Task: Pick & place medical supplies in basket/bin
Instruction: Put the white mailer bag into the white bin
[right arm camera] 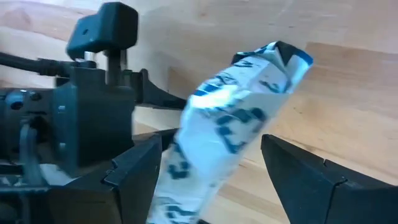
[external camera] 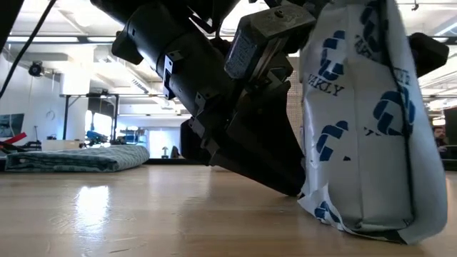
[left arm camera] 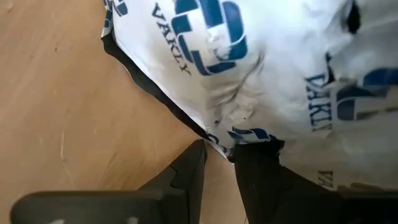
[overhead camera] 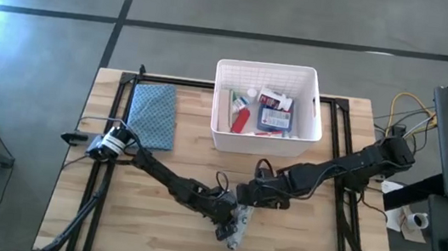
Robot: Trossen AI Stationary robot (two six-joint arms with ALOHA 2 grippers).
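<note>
Reaching low, left gripper [overhead camera: 232, 223] pinches white pouch [overhead camera: 237, 227]; right gripper [overhead camera: 242, 198] seemingly open alongside.

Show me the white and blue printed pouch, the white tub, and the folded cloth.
Pouch [external camera: 371, 135], low view, on its printed front.
Tub [overhead camera: 263, 141], high view, on its near outer wall.
Cloth [overhead camera: 153, 115], high view, on its middle.

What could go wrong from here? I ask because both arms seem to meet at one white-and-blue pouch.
1. The left gripper pinches only the pouch's edge, so the pouch may slip or tear.
2. The right gripper stands open around the pouch, close to the left gripper; closing could knock fingers together.
3. The pouch stands tilted on the table and could topple if released, away from the bin.
</note>
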